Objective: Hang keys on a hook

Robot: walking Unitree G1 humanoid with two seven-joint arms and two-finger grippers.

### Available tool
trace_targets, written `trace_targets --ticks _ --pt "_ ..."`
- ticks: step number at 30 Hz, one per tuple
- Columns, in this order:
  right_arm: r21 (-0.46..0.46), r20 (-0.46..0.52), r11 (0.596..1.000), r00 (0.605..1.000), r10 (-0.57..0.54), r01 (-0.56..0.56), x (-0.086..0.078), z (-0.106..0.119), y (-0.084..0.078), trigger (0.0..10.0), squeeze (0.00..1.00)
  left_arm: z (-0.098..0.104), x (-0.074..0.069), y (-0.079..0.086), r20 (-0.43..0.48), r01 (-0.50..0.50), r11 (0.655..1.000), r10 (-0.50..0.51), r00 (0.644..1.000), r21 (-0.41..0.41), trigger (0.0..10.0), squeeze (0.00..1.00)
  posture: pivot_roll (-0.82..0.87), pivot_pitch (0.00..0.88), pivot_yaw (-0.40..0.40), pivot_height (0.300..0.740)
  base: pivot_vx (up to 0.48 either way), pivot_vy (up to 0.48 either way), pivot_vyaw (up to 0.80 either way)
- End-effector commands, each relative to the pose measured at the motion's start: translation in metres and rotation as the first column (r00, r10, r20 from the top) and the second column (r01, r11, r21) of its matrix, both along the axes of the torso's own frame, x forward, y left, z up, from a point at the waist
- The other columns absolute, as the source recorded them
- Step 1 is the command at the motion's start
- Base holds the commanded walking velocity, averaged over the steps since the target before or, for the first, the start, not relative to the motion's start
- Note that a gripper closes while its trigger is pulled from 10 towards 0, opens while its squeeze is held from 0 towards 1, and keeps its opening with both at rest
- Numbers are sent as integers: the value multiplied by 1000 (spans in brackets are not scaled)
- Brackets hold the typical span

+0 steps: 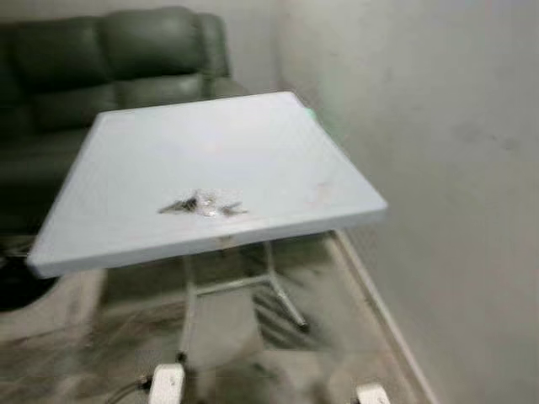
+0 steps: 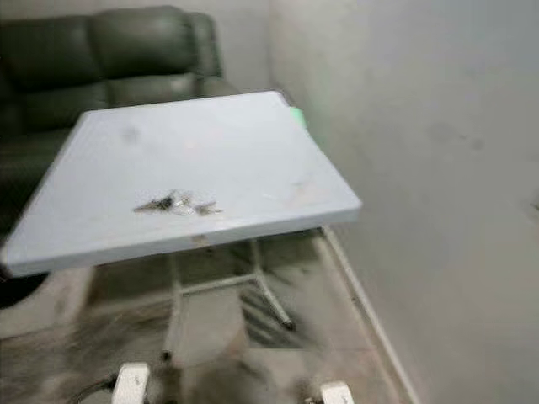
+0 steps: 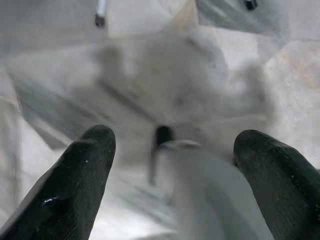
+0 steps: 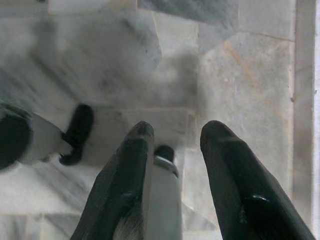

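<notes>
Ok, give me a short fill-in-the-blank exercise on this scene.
1. The keys lie on the white ____.
2. Behind the table stands a dark green ____.
3. The keys lie near the table's ____ edge.
4. The left tool has its fingers ____.

Missing words: table; sofa; front; open

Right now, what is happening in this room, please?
Nothing is being handled yet. A bunch of keys lies near the front edge of a white folding table, which stands beside the wall with a dark green sofa behind it. The head views are blurred, so the robot may be moving. Both arms hang low over the marble floor: the left pincer and the right pincer are open and hold nothing.
</notes>
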State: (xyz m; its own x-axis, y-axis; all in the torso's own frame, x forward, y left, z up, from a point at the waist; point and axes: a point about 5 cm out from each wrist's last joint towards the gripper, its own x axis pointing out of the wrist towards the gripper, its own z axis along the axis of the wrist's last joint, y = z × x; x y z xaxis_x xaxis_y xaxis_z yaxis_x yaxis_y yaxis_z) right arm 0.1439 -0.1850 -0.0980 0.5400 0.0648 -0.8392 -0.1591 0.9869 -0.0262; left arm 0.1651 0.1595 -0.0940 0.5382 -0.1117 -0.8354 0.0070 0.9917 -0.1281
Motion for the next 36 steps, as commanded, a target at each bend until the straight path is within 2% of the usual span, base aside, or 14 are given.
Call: trace_targets --ticks 1,15,20,26,28,29,32,33,35,36 --pt "3 11 1000 1000 8 -8 5 1 4 10000 0 2 4 7 6 -2 1000 2 1000 20 10000 0 2 0 6 740 0 0 800" --pt "-1 8 1000 1000 10 -10 4 1 2 10000 0 1 2 7 -2 -41 999 41 999 10 10000 0 0 0 2 740 0 0 800" --pt "1 8 1000 1000 4 -4 3 1 1 10000 0 3 6 2 7 -21 1000 21 1000 11 10000 0 0 0 -1 740 0 0 800" --pt "57 48 997 997 -61 59 10 5 -1 10000 0 4 10 1 30 2 1000 -3 1000 14 10000 0 2 0 -5 740 0 0 81" --pt "52 101 998 995 -27 22 19 10 -1 10000 0 10 20 -5 94 70 997 -71 993 11 10000 0 1 0 -5 740 0 0 0" --pt "52 101 998 995 -27 22 19 10 -1 10000 0 10 20 -5 94 70 997 -71 993 11 10000 0 1 0 -5 740 0 0 0" --pt "58 180 998 984 5 -16 32 17 1 10000 0 21 38 -9 200 96 995 -92 975 -11 10000 0 1 0 -12 740 0 0 0" --pt "58 180 998 984 5 -16 32 17 1 10000 0 21 38 -9 200 96 995 -92 975 -11 10000 0 1 0 -12 740 0 0 0" --pt "65 233 997 972 20 -36 40 23 4 10000 0 30 51 -12 275 100 994 -87 958 -34 10000 0 5 0 -14 740 0 0 0" --pt "85 314 996 949 9 -38 52 32 6 10000 0 45 69 -13 374 99 994 -71 925 -56 10000 0 9 0 -14 740 0 0 0"
